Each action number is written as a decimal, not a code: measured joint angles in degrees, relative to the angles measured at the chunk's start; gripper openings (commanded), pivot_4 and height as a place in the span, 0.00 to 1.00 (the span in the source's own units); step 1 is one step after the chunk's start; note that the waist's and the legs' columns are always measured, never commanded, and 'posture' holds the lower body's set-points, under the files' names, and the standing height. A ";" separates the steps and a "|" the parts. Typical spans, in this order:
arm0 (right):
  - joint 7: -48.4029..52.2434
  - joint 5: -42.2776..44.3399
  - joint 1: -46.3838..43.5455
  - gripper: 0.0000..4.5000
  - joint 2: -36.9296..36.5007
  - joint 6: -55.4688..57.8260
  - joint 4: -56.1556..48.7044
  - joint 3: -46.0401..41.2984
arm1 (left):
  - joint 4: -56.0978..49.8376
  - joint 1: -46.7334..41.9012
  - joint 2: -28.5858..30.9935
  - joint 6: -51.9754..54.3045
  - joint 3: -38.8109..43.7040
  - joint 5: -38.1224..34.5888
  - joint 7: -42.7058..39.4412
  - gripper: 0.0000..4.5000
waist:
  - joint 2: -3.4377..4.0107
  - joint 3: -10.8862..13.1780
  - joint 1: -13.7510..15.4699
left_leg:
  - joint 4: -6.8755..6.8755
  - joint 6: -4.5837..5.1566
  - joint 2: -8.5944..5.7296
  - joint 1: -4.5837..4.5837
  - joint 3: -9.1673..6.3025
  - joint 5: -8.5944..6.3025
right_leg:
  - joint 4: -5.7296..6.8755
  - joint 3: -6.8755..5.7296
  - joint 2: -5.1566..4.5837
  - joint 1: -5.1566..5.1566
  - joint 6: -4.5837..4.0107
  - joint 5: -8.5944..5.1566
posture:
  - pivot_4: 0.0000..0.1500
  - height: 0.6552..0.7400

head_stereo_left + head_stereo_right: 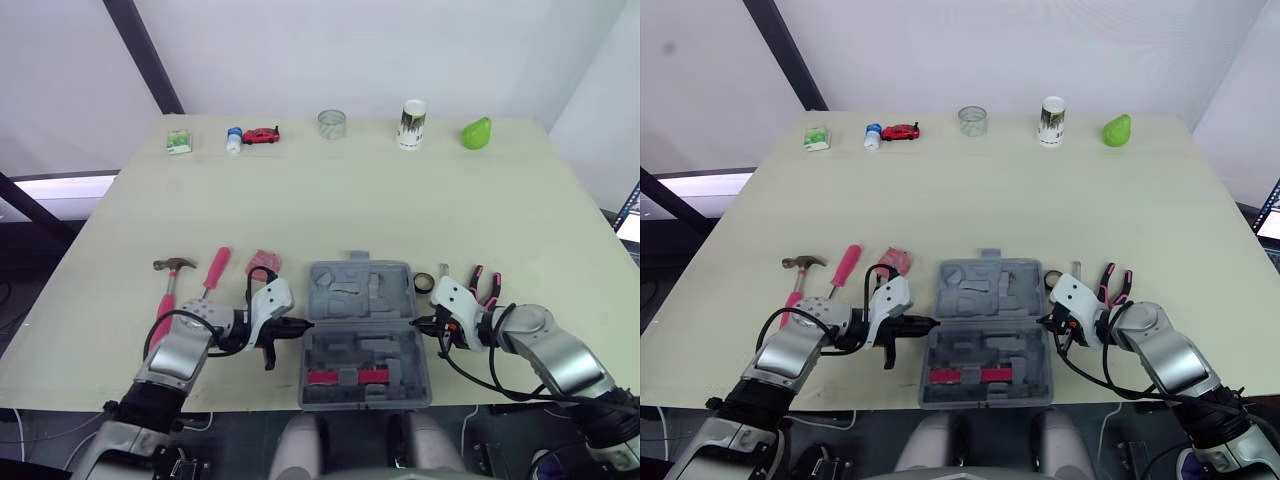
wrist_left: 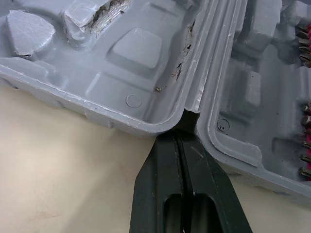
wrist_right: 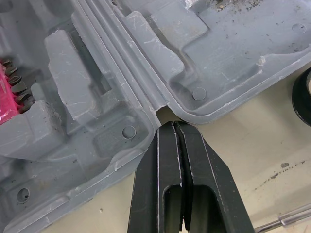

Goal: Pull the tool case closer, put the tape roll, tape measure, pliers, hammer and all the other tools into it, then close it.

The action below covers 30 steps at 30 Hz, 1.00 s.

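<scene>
The grey tool case (image 1: 365, 335) lies open at the table's front middle, with red bit holders (image 1: 345, 377) in its near half. My left gripper (image 1: 300, 325) is shut, its tips pressed into the hinge notch (image 2: 184, 119) on the case's left side. My right gripper (image 1: 420, 322) is shut too, tips in the right hinge notch (image 3: 163, 114). A hammer (image 1: 172, 280), a pink screwdriver (image 1: 215, 270) and a small pink tool (image 1: 263, 262) lie left of the case. The black tape roll (image 1: 424, 283) and pink-handled pliers (image 1: 487, 287) lie to its right.
Along the table's far edge stand a green box (image 1: 179, 142), a blue-capped bottle (image 1: 233, 140), a red toy car (image 1: 261, 135), a glass jar (image 1: 332, 124), a white cup (image 1: 412, 125) and a green fruit (image 1: 476, 133). The case's near end reaches the table's front edge.
</scene>
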 measured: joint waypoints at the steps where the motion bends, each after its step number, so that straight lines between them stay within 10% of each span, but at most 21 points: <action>1: 0.00 0.07 0.24 0.00 -0.04 0.16 -0.29 0.00 | -0.18 0.17 0.10 0.05 0.00 -0.11 0.00 0.00 | 0.00 0.00 -0.01 | 0.00 0.00 0.00 0.00 0.00 0.00 | 0.00 0.00 0.00 0.00 0.00 0.00 | 1.00 1.00; 30: 0.66 1.97 2.23 0.00 -1.34 2.91 -3.76 0.37 | -5.64 4.48 2.75 3.45 -0.30 -2.67 0.13 0.00 | 0.00 0.00 -0.28 | 0.00 0.00 0.01 0.00 -0.01 0.00 | 0.00 0.00 0.01 0.00 0.00 0.00 | 1.00 1.00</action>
